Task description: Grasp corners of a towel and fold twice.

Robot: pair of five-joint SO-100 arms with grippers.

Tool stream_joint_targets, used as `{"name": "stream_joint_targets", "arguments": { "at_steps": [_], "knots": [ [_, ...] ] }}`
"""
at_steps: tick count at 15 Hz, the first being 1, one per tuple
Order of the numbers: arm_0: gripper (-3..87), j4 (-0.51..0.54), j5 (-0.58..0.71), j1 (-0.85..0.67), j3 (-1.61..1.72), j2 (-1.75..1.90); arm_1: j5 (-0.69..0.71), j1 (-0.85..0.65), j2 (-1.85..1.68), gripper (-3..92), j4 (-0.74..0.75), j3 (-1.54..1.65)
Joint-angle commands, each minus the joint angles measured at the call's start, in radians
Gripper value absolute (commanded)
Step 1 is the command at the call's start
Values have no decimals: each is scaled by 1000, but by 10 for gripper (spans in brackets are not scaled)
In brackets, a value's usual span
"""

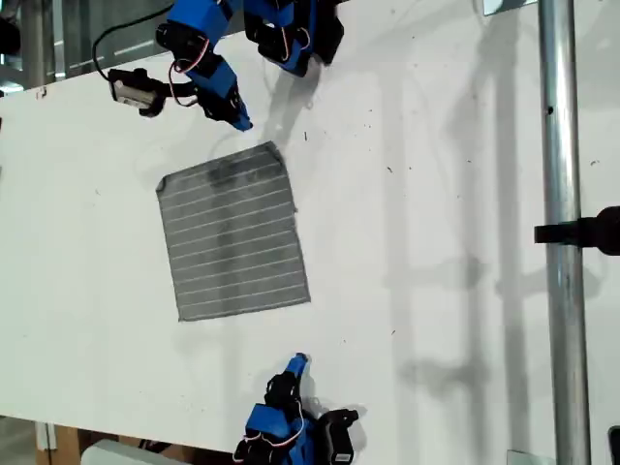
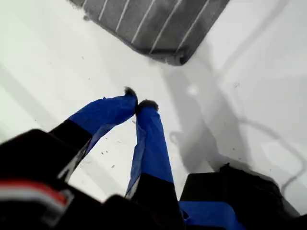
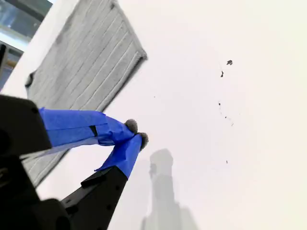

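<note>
Two tools, both pressed together and both empty. My first gripper point(image 1: 240, 121) hangs just off the towel point(image 1: 237, 232), beside the towel corner point(image 1: 271, 147) that sits toward the exterior view's top. In the first wrist view its blue tips point(image 2: 136, 103) meet with nothing between them, and that corner point(image 2: 180, 60) lies just ahead on bare desk point(image 1: 436, 242). My second gripper point(image 1: 300, 360) waits off the opposite end of the towel, a clear gap away from the towel corner point(image 1: 308, 298) toward the exterior view's bottom, its tips point(image 3: 135, 132) touching and pinching nothing.

The towel itself lies spread flat on the desk between the two tools, white stripes running across it and the corners toward the exterior view's top curled up.

How will it handle? Judging by the look of it, it is soft, light and limp, with no stiffness at all. Lift it by the middle and it would likely bunch or sag. The corners are the place to take it, each tool opening first, then sliding a finger under the very tip nearest it. The edge looks slightly raised in the first wrist view, which may help a finger get under.

Containers — none in sight.
</note>
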State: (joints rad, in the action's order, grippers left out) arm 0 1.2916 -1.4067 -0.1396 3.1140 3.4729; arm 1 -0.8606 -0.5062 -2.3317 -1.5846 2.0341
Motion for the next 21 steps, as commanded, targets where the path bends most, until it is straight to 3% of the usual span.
{"name": "stream_joint_targets", "arguments": {
  "at_steps": [1, 5, 6, 11, 17, 19, 20, 21],
  "knots": [
    [-29, 2, -12, 6, 2, 5, 153, -44, 58, 279, 40, -121],
    [-29, 2, -12, 11, 3, 5, 242, -69, 120, 401, 43, -126],
    [-29, 2, -14, 11, 3, 5, 258, -69, 147, 406, 100, -60],
    [-29, 2, -18, 12, 3, 5, 301, -80, 411, 392, 420, 149],
    [-29, 2, -23, 11, 3, 5, 351, -130, 680, 348, 551, 127],
    [-29, 2, -25, 8, 3, 5, 365, -138, 696, 273, 551, 109],
    [-29, 2, -29, 8, 3, 5, 368, -144, 696, 103, 554, 106],
    [-29, 2, -31, 6, 3, 5, 368, -149, 696, 52, 555, 106]
  ]
}}
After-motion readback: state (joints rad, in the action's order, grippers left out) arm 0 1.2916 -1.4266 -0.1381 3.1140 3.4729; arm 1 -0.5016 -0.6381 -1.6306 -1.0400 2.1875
